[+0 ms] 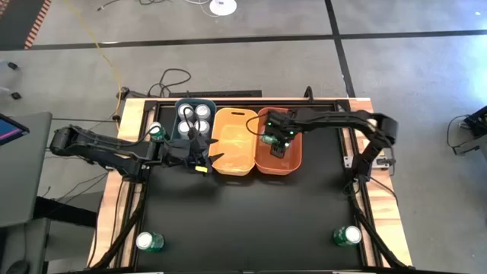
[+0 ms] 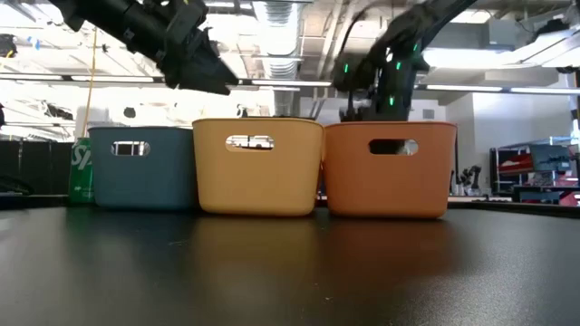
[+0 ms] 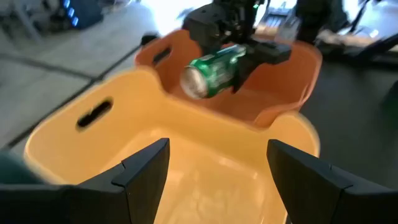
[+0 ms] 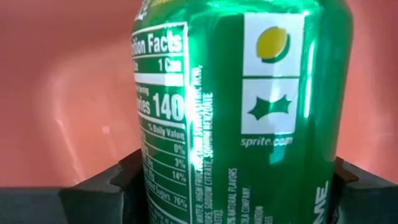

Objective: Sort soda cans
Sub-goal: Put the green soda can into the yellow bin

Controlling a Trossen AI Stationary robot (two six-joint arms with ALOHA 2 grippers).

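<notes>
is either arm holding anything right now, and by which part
The right tool grips a green can around its side wall, lying sideways above the orange bin. The left tool is open and holds nothing.

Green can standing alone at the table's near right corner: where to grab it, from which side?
Grip the near-right green can across its round side wall at mid-height, coming straight down. It stands upright, silver top up, with nothing beside it. The right tool is shut on another green can over the orange bin; the left tool hangs open over the yellow bin.
</notes>
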